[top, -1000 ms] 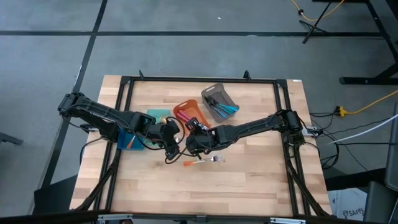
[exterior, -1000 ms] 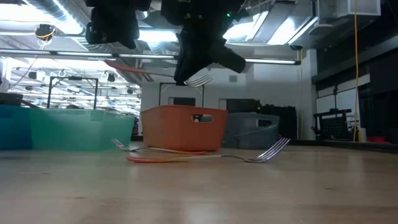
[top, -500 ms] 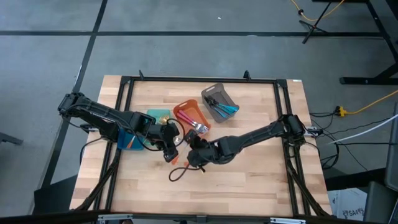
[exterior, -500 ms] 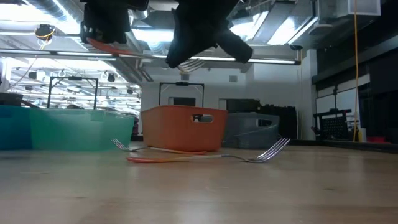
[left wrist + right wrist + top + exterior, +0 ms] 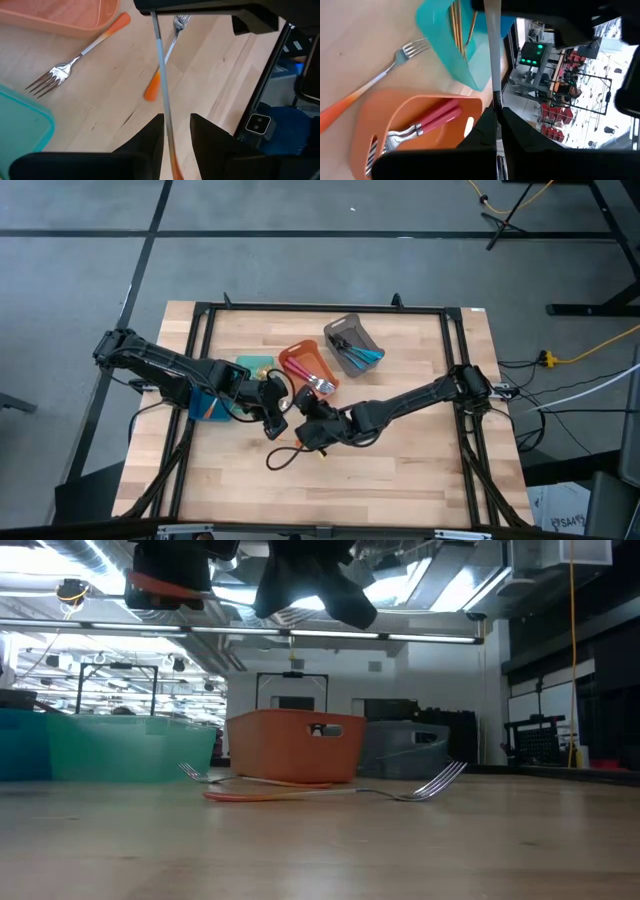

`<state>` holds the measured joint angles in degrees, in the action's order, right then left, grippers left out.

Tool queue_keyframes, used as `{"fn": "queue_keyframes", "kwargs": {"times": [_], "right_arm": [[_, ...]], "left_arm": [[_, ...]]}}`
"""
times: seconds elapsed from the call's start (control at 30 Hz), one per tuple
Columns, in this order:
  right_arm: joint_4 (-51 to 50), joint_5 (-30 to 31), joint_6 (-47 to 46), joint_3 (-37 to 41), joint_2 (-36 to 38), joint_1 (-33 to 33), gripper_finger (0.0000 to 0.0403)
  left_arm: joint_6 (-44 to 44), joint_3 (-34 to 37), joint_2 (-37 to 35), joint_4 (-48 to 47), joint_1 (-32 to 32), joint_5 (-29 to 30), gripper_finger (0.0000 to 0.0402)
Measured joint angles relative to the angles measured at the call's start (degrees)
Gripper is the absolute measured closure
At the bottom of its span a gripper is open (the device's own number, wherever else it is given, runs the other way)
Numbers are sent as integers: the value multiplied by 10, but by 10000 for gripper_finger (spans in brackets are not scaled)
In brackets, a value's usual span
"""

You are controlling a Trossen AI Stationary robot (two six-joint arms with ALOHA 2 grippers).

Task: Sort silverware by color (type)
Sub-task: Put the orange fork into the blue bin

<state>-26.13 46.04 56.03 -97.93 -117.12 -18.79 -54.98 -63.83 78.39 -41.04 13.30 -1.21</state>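
Both arms mid-air, only the right pinching a utensil.
Left gripper [image 5: 167,125] is part open around an orange-handled utensil [image 5: 161,75]; right gripper [image 5: 494,117] clamps its slim metal shaft [image 5: 493,45], likely a handoff. Two orange forks [image 5: 80,55] lie on the table [image 5: 400,480] beside the orange bin [image 5: 300,360], unsorted.
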Motion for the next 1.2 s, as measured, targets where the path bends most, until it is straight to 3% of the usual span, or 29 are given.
{"fn": "queue_keyframes", "kwargs": {"times": [0.53, 0.93, 1.2], "right_arm": [[25, 14, 0, 0, 0, 0, 402], [24, 0, 0, 0, 0, 0, 402], [24, -1, 0, 0, 0, 0, 402]], "left_arm": [[-1, 0, 0, 0, 0, 0, 318], [-9, 0, 0, -8, 0, 1, 394], [-23, 0, 0, -7, 0, 2, 398]]}}
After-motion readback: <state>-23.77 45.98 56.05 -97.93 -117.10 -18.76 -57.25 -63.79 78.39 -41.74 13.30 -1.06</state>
